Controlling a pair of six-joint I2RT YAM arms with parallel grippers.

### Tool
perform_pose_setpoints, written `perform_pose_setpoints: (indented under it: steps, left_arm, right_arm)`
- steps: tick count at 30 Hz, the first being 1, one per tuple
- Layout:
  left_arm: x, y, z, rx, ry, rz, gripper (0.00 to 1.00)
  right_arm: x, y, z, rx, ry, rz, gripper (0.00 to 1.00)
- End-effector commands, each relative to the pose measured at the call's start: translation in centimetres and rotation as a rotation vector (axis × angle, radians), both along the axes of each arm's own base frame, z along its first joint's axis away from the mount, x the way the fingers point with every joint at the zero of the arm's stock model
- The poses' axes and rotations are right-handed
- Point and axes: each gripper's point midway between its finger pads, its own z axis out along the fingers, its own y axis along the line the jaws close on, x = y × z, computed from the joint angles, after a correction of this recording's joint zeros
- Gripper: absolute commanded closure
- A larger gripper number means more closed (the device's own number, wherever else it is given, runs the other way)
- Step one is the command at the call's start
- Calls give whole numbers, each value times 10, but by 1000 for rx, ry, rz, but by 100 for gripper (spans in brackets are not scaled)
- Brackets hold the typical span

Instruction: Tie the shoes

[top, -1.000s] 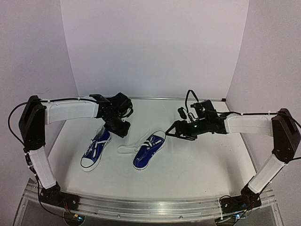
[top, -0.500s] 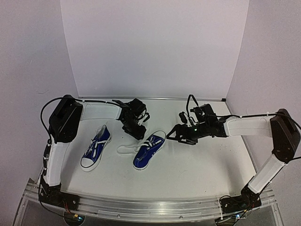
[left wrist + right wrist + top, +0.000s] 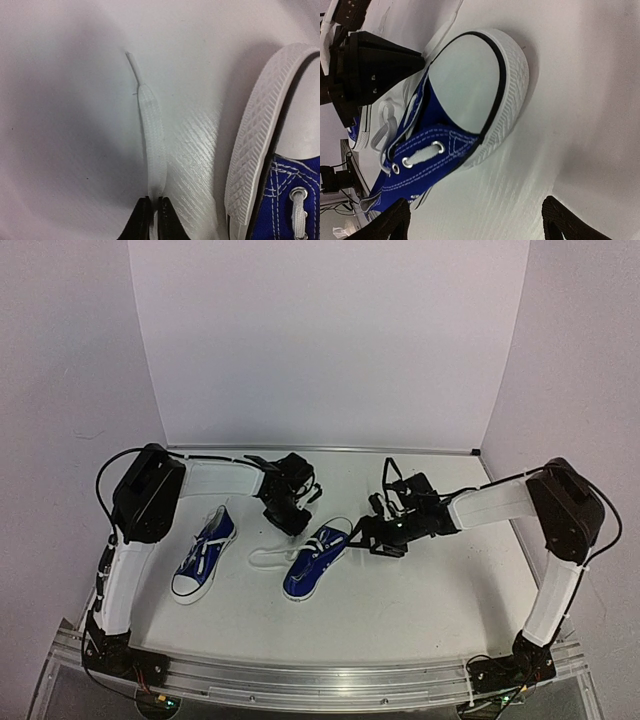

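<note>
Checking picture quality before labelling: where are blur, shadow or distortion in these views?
Top external: even, purplish light, only faint shadows on the white table. Left wrist: white flat shoelace crisp, a broad dim shadow on the left. Right wrist: blue canvas sneaker sharp, the dark fingertips blurred at the bottom edge.

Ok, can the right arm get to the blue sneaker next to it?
Probably yes. The right pincer is open and aimed at the toe of that blue sneaker, with nothing in between. The left pincer, shut on a white lace, is off to the other side.
</note>
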Motion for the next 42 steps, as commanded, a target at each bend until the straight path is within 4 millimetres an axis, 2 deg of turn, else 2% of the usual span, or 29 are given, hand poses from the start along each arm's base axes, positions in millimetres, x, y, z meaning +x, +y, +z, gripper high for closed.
perform_pose_setpoints:
  steps: [1,5,10,13,17,21,25,29,32,36,42]
  left_arm:
    - [16,14,35,-67,-32,75,100]
    - [22,17,79,-188,-81,108,100]
    - [18,10,137,-316,-150,81,100]
    - [13,1,171,-403,-183,41,100]
    - [-2,-13,203,-527,-193,-53,100]
    - [-20,-27,215,-597,-188,-153,100]
    - [-36,-45,217,-603,-195,-238,100]
    - [-45,-59,216,-603,-203,-282,100]
    - [-54,-71,218,-604,-229,-328,100]
    - [-59,-80,225,-624,-256,-344,100]
    - [-63,-89,229,-653,-277,-362,100]
  right_arm:
    - [33,32,19,89,-80,24,15]
    - [47,51,19,136,-80,62,19]
    - [63,70,30,187,-101,98,20]
    - [69,69,40,208,-114,99,19]
    - [71,51,73,240,-159,81,19]
    - [55,35,116,273,-235,84,19]
    - [33,25,161,351,-293,89,19]
    - [17,20,189,480,-292,54,19]
    - [16,19,195,546,-257,9,24]
    - [18,22,193,609,-187,-39,32]
    - [17,28,191,672,-136,-66,35]
